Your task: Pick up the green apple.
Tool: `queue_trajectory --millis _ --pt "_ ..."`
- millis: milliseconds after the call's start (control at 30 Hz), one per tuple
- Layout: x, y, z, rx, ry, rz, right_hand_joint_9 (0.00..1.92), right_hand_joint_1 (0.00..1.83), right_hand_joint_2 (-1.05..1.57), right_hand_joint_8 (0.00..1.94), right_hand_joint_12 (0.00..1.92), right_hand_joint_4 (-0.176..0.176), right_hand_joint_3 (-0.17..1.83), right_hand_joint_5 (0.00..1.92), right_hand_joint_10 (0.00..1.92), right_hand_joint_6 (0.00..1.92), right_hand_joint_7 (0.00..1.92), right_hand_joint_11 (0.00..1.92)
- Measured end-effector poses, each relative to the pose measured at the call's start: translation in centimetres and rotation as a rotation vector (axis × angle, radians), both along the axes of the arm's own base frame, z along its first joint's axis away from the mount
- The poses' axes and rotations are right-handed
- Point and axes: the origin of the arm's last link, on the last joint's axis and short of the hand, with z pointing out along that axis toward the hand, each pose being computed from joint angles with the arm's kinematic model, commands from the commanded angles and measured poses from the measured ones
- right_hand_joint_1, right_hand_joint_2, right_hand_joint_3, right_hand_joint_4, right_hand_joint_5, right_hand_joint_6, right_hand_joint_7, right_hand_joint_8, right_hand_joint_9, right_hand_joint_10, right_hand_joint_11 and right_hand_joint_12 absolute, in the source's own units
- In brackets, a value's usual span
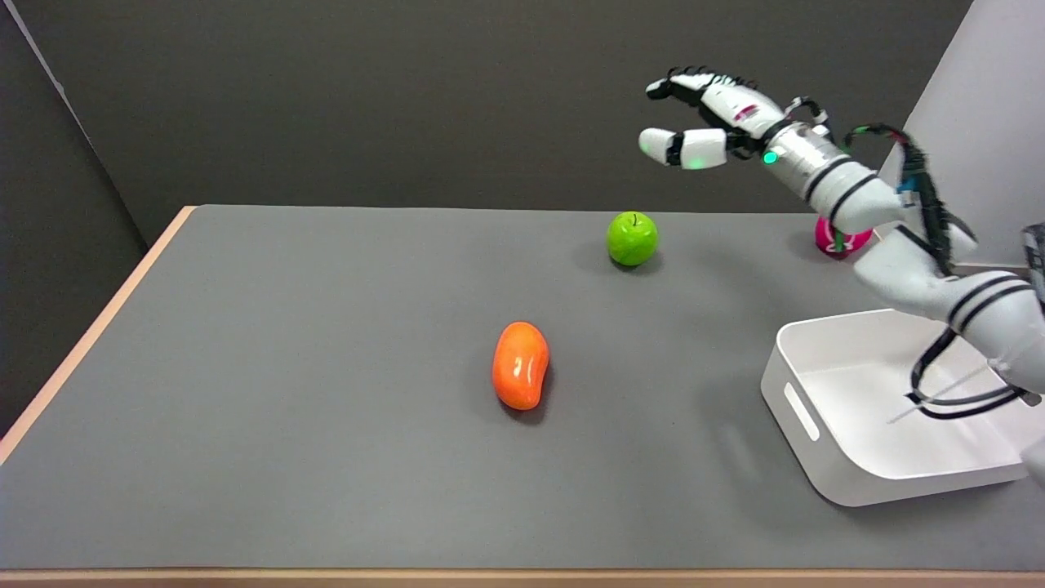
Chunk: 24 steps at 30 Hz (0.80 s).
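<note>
The green apple (632,238) stands upright on the grey table (326,408), toward the far side and right of centre. My right hand (710,122) hovers in the air above and a little to the right of it, fingers spread, thumb apart from the rest, holding nothing. There is a clear gap between the hand and the apple. The white arm reaches in from the lower right across the bin.
An orange mango-shaped fruit (520,364) lies mid-table. A magenta apple (837,238) sits at the far right edge, partly hidden behind my forearm. A white bin (816,425) stands at the right, under the arm. The table's left edge is bordered in tan.
</note>
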Motion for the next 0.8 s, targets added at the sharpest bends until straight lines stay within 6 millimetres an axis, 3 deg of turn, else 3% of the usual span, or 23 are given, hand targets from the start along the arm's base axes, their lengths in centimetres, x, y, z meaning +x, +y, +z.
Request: queue_trajectory --millis 333,433,500,567,633,800 --pt "-3.6 -2.8 -1.3 -0.044 0.022 -0.123 0.02 0.26 0.53 0.33 1.01 0.028 0.93 0.17 0.58 0.47 0.12 0.0" --pt "-4.8 -3.3 -1.5 -0.058 0.029 -0.16 0.02 0.31 0.59 0.27 0.99 0.03 0.84 0.18 0.57 0.4 0.14 0.0" --pt "-5.5 -3.6 -1.7 -0.065 0.033 -0.181 0.01 0.4 0.56 0.37 0.93 0.031 0.99 0.13 0.58 0.49 0.08 0.0" --pt "-6.2 -3.8 -1.9 -0.07 0.035 -0.2 0.0 0.39 0.57 0.35 0.94 0.032 0.98 0.13 0.56 0.48 0.08 0.0" --pt "-6.9 -4.0 -2.1 -0.075 0.038 -0.219 0.01 0.3 0.59 0.25 0.99 0.033 0.82 0.18 0.55 0.38 0.13 0.0" --pt "-8.1 -4.4 -2.6 -0.079 0.043 -0.251 0.01 0.3 0.6 0.24 0.98 0.034 0.81 0.18 0.55 0.37 0.13 0.0"
